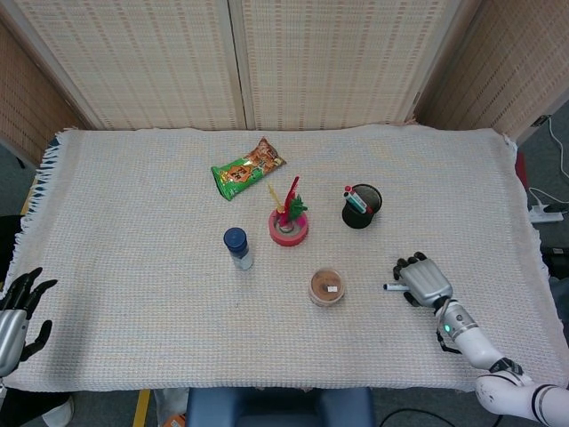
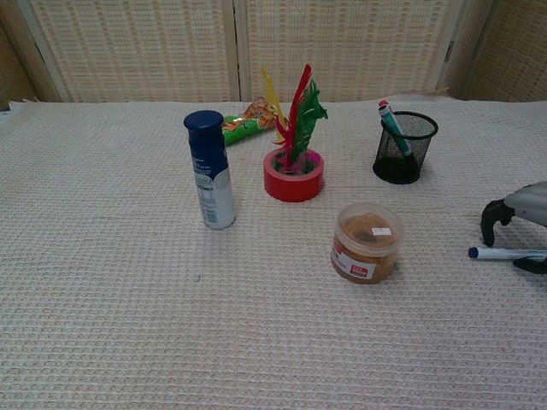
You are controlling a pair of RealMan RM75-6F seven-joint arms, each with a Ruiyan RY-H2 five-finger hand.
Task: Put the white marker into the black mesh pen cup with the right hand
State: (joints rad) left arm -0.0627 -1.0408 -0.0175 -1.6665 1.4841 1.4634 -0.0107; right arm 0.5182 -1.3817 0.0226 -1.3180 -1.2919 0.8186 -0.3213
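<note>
Grasp stage, not complete. Right hand [image 1: 423,279] arched over marker [image 2: 504,253], fingers curled around it, grip unconfirmed. Marker flat on cloth. Remaining: lift, carry to cup [image 1: 361,207] ahead-left, insert.

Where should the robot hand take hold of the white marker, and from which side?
Grip the white marker around the middle of its barrel, coming from above. It lies flat on the cloth with its dark cap pointing left, and the right robot hand is already over the barrel.
</note>
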